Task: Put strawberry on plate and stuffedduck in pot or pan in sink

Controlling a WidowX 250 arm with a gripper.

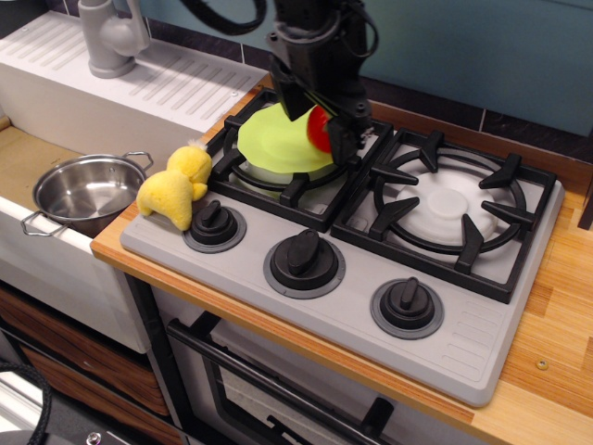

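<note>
The arm is matte black and blocky, with a looping black cable and a black claw (326,130).

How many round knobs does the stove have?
3. They sit in a row along the front of the stove: the left knob beside the stuffed duck, the middle knob, and the right knob. None look hidden.

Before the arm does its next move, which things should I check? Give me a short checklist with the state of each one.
1. Strawberry on the plate: cannot tell; it shows at the plate's right edge, partly hidden by the pincer.
2. Pincer released the strawberry: cannot tell.
3. Plate seated on the left burner: ok.
4. Stuffed duck reachable: ok; it lies uncovered on the stove's left edge.
5. Pot in the sink and empty: ok.
6. Duck in the pot: not ok, not yet done.
</note>
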